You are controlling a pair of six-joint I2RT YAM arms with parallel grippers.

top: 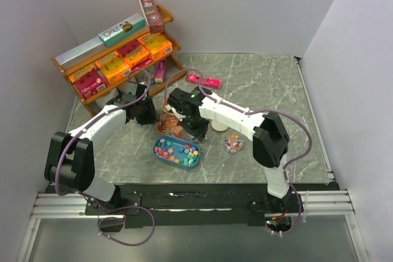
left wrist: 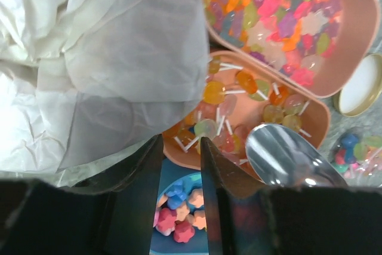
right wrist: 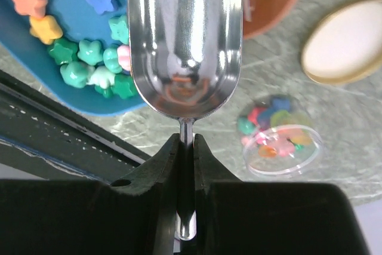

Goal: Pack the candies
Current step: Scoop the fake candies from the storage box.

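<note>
Star-shaped candies (right wrist: 89, 64) in mixed colours lie in a blue tray (top: 191, 162), and more fill a clear jar (right wrist: 280, 132) to its right. My right gripper (right wrist: 187, 138) is shut on the handle of an empty metal scoop (right wrist: 185, 40), which hangs over the blue tray's right end. My left gripper (left wrist: 179, 147) is open, and nothing shows between its fingers. A crumpled white bag (left wrist: 101, 58) lies against its left finger. Beyond the left gripper a pink tray (left wrist: 358, 46) holds gummy candies, and an orange tray (left wrist: 319, 114) holds lollipops. In the top view both grippers (top: 147, 111) (top: 195, 128) meet near these trays.
The jar's cream lid (top: 219, 126) lies on the table behind the jar. A wooden shelf (top: 116, 53) with orange and pink boxes stands at the back left. A pink box (top: 204, 80) lies on the marble table behind the arms. White walls close in three sides.
</note>
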